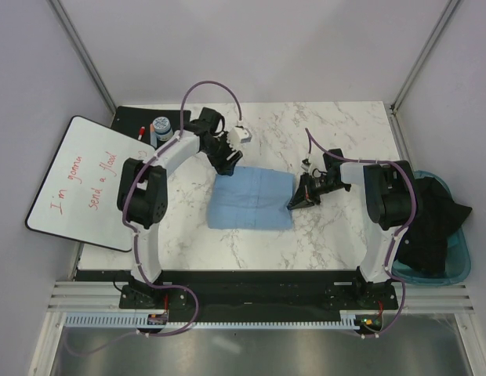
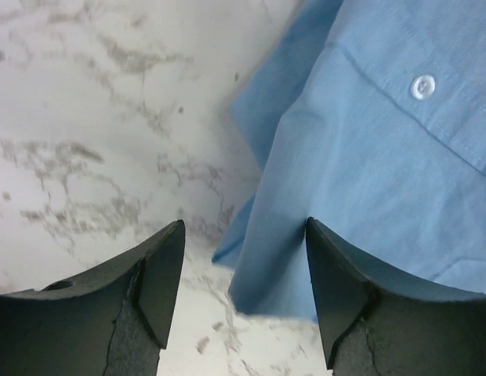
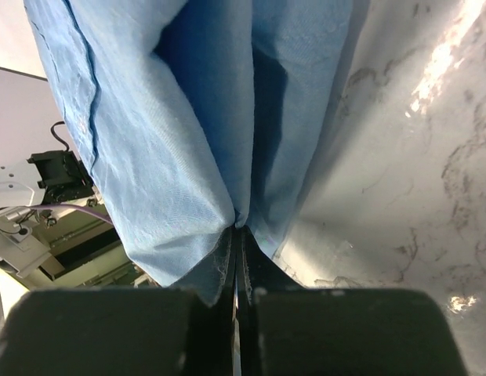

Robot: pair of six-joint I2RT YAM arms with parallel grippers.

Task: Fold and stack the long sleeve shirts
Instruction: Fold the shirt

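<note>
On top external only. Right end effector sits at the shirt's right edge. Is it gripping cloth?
Observer: Yes. The right wrist view shows the right end effector shut, with a fold of the blue shirt pinched between its fingers.
Operator: Left one?
Observer: The left wrist view shows the left end effector open. The shirt's edge lies below the gap and nothing is gripped.
Operator: Any detail on the cloth there?
Observer: A white button shows on the cloth beyond the fingers.

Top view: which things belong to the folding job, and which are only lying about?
Job: shirt, left pincer, right pincer.
Lying about: whiteboard, jar, bin, dark cloth.
</note>
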